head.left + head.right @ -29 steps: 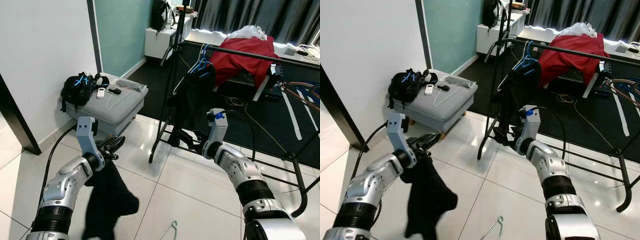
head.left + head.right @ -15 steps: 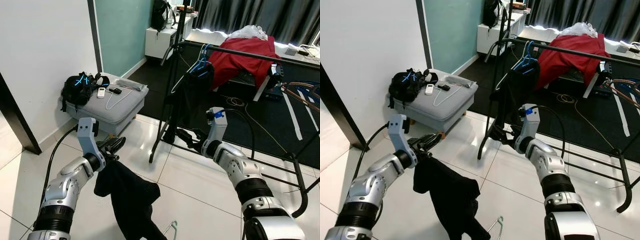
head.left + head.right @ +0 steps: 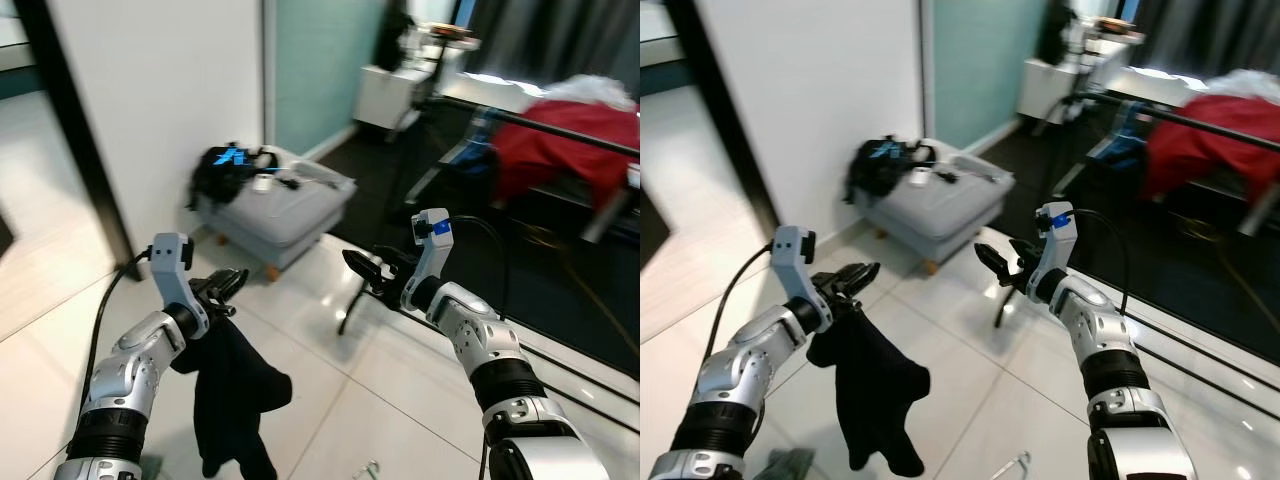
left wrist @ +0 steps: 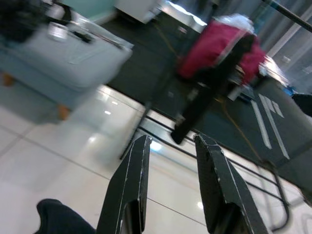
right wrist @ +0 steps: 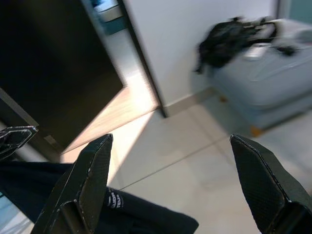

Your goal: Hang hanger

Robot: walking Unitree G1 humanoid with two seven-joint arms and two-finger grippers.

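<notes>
Open white tile floor (image 3: 330, 400) spreads on the near side of the grey ottoman (image 3: 285, 205), bounded beyond it by the white wall and the edge of the dark carpet. The left gripper (image 3: 222, 290) hangs over this open floor on the near side of the ottoman, its fingers pinched on the top of one black garment (image 3: 232, 390), which droops freely toward the tiles. The right gripper (image 3: 372, 272) is held out just beside the foot of the black clothes rail (image 3: 545, 115), fingers spread wide with nothing between them; in the right wrist view the two black fingertips (image 5: 80, 187) frame the floor, and small white print on the black cloth there is too blurred to read. One metal hanger (image 3: 1012, 466) lies on the tiles close to the robot, near the dangling garment, only its tip in view. On the ottoman sit one black bag (image 3: 225, 165) and some small items. One red garment (image 3: 560, 140) is draped beyond the rail.
</notes>
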